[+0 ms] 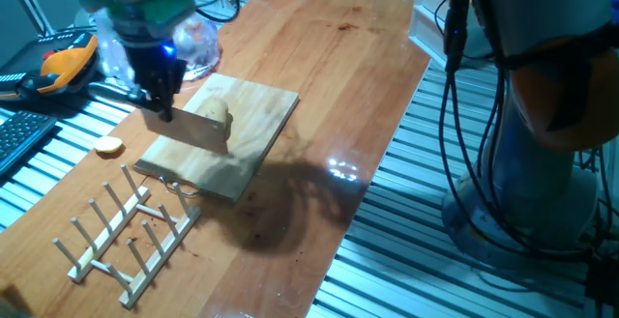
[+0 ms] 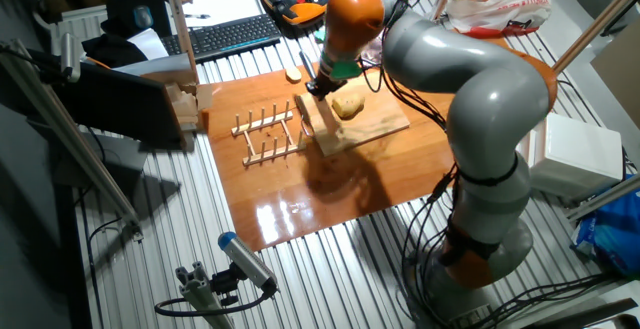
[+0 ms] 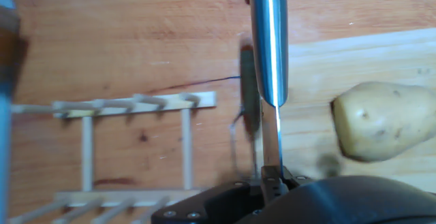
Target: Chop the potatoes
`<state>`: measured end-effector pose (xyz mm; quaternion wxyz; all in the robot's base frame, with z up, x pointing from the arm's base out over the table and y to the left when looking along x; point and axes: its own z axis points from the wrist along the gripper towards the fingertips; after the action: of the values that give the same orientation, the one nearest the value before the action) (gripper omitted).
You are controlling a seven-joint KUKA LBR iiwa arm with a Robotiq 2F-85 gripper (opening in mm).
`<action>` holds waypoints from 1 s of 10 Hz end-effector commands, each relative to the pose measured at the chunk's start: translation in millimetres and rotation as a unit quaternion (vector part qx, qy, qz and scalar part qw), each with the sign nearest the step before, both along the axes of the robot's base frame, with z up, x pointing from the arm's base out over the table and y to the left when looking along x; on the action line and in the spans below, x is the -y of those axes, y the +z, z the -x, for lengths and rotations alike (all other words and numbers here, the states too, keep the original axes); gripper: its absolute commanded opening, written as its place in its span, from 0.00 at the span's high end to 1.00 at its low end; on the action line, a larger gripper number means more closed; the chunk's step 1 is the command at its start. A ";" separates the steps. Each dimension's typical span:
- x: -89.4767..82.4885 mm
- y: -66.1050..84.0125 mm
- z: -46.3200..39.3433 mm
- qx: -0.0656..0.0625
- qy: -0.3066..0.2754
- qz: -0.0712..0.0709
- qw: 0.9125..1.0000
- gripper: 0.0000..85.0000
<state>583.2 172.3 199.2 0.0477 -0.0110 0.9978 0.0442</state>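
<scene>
One pale tan potato (image 1: 219, 114) lies with one end cut off on the wooden cutting board (image 1: 259, 115) in one fixed view. My gripper (image 1: 158, 98) is shut on a knife (image 1: 190, 131), whose broad blade hangs over the board's left end, just left of the potato. The other fixed view shows the potato (image 2: 348, 102) on the board (image 2: 375, 125) with the gripper (image 2: 321, 86) above its left side. In the hand view the blade (image 3: 270, 40) appears edge-on, running up from the gripper (image 3: 272, 180). The potato (image 3: 385, 120) lies to its right, apart from the blade.
A wooden peg rack (image 1: 126, 233) stands on the table in front of the board, close to the blade in the hand view (image 3: 136, 103). A small orange-yellow slice (image 1: 108, 146) lies left of the board. A clear bag (image 1: 196, 45) and an orange pendant (image 1: 64, 65) sit behind.
</scene>
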 end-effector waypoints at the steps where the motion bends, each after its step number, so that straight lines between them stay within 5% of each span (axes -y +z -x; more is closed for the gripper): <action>1: 11.1 -2.6 -1.5 -0.004 0.002 -0.003 1.000 1.00; 3: 6.5 -1.1 -2.2 -0.009 0.017 -0.004 1.000 1.00; 6: 6.5 -1.1 -2.2 -0.036 0.039 -0.013 0.999 1.00; 8: 6.5 -1.1 -2.2 -0.033 0.024 -0.008 0.999 1.00; 9: 6.5 -1.1 -2.2 -0.004 0.008 -0.003 1.000 1.00; 10: 6.5 -1.1 -2.2 -0.005 0.003 0.015 1.000 1.00</action>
<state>585.2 166.1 198.7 0.0382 -0.0145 0.9987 0.0302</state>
